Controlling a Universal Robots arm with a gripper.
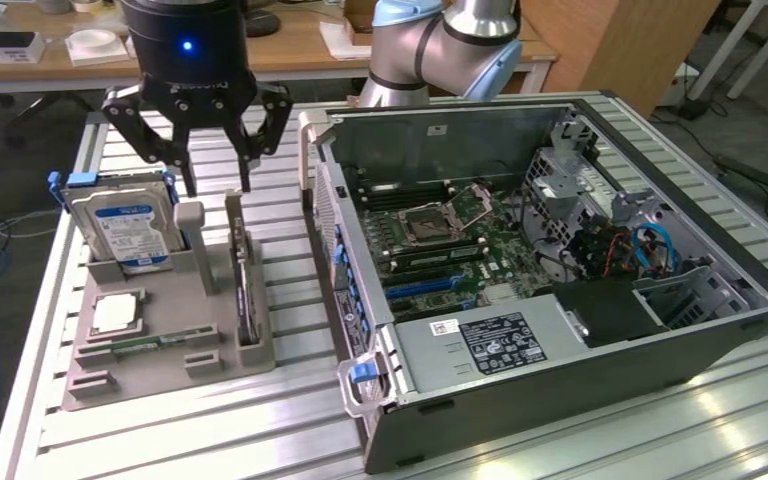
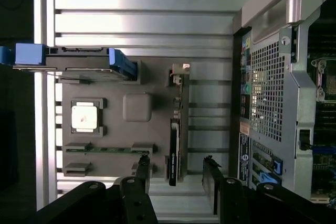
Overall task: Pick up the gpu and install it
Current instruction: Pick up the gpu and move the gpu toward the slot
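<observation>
At the exterior view's left a grey holder sits on the slatted surface, and its slots keep each part separate and reachable from above. The hard drive stands upright at its upper-left end, and the processor lies flat below it. Above the holder's far end hangs the gripper, spread wide and holding nothing. The gpu stands on its long edge in the slot along the holder's right side, thin edge up, which seems meant to offer both faces to a pinch. In the wrist view it lines up with the gap between the fingers, touching neither. To the right the case lies on its side, panel off, motherboard facing up, likely so a card can drop in from above. The gpu is not yet in it.
</observation>
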